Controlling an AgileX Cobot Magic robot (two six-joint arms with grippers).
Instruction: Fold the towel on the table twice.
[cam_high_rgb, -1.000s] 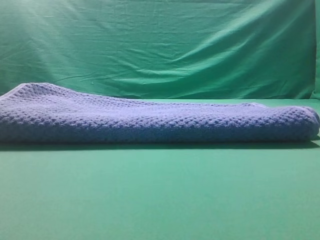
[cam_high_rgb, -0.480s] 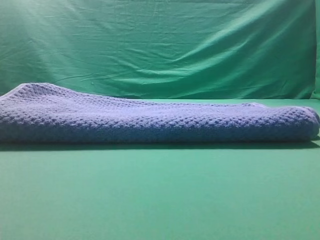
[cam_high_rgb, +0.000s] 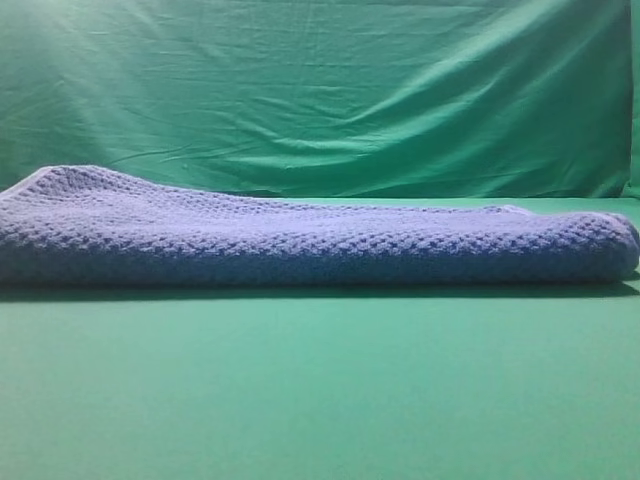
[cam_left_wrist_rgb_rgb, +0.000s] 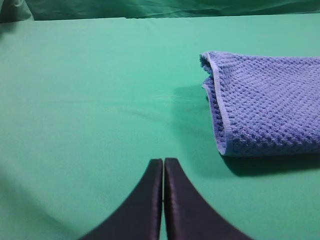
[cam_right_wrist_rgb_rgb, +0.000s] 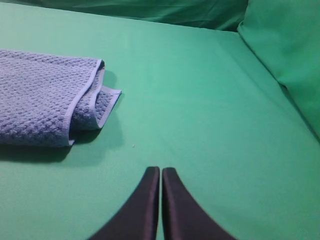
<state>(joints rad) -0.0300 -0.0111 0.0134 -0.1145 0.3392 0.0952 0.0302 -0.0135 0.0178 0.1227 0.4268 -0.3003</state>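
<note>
Left pincer: closed, fingers pressed together, holding nothing; it hangs above bare desk, with the towel's end at about 2 o'clock from its tips, well apart.
Right pincer: closed and empty likewise, over bare desk; the towel's other end lies at about 10 o'clock, well apart.
Desk: flat green surface; in the high view the near half, toward 6 o'clock, is open.
Towel: a long low band lying across the middle of the desk, from the left border to near 3 o'clock.
Progress: layers show at both ends, so at least one fold looks done; whether the second is finished I cannot tell, and the band's length suggests one crosswise fold may remain.
Edges: the pale hem curls loosely at the right end, where an under-layer peeks out; the left end is neater, with a small tuck.
Room: open desk beside both ends and in front gives free approach.
Backdrop: wrinkled green cloth behind, at 12 o'clock.
</note>
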